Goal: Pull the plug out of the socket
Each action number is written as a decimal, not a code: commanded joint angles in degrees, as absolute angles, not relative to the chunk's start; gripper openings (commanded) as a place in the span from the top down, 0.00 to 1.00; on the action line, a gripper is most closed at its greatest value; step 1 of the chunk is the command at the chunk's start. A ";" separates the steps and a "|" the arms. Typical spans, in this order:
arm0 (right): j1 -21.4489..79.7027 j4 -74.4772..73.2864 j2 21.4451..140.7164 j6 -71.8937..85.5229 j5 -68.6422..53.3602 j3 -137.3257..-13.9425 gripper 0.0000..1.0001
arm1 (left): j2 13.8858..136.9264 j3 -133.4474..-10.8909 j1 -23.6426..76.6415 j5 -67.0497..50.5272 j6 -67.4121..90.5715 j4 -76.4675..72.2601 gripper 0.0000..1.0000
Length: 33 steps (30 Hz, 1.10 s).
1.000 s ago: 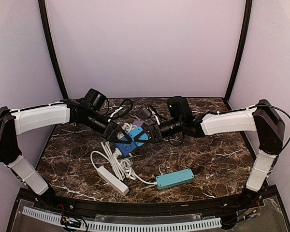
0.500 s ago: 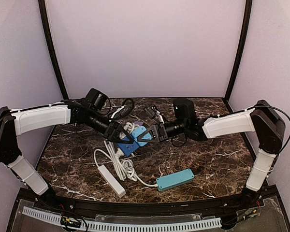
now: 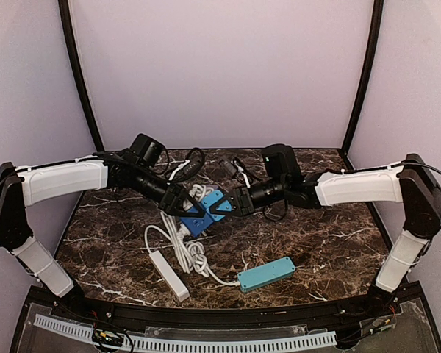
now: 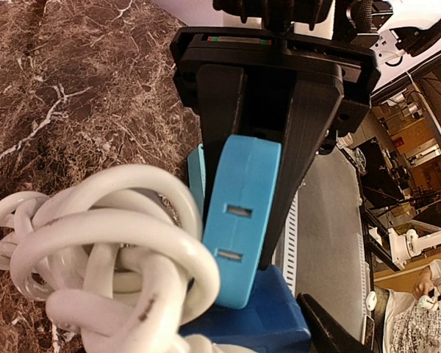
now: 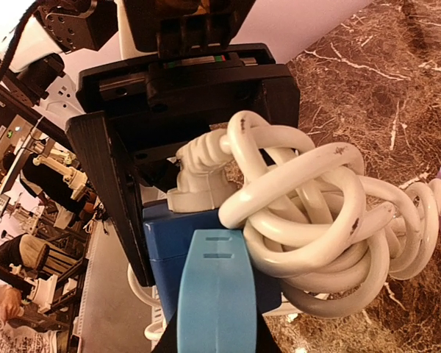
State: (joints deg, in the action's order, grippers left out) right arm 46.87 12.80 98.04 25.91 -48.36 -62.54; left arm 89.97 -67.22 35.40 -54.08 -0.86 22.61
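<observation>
**Plug pinched by right arm, socket braced by left, not yet separated**

- The socket (image 3: 194, 223) (deep-blue cube) is held well above the marble table (image 3: 316, 243), mid-table, between the two wrists.
- The plug (image 3: 212, 201) is taken to be the light-blue slab with two slots in its end face. It is seated against the cube's face on the right arm's side, and no gap is seen.
- The right gripper (image 3: 222, 207) is pressed flat on both broad sides of the plug.
- The left gripper (image 3: 182, 207) has one finger laid against the cube's side. The other finger is hidden by the coiled white cable (image 3: 180, 246). The cube fills the span, so it is read as clamped on the socket.
- Key relation: plug and cube are lined up along the gripper-to-gripper line, running from near-left to far-right in the top view. A straight pull toward the right arm is called for, with the cube held fixed.
- A white plug (image 5: 198, 180) is also seated in the cube's top. Its cable is bunched against the jaws, so a snag is possible.
</observation>
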 commanded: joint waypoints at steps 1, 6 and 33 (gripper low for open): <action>45.22 4.63 95.71 22.29 -37.23 -63.88 1.00 | 85.56 -68.22 34.80 -56.70 -2.22 22.76 0.51; 45.18 4.46 95.34 22.57 -35.65 -63.55 1.00 | 85.57 -68.27 34.80 -56.69 -2.28 22.81 0.52; 45.03 11.70 91.93 28.24 -54.47 -65.39 1.00 | 85.00 -68.30 34.80 -56.01 -3.16 23.73 0.52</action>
State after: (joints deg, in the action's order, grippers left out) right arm 46.61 13.28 96.16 29.12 -54.68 -63.20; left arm 87.96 -67.31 35.90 -56.80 -1.32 21.91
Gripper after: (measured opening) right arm 0.151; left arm 0.655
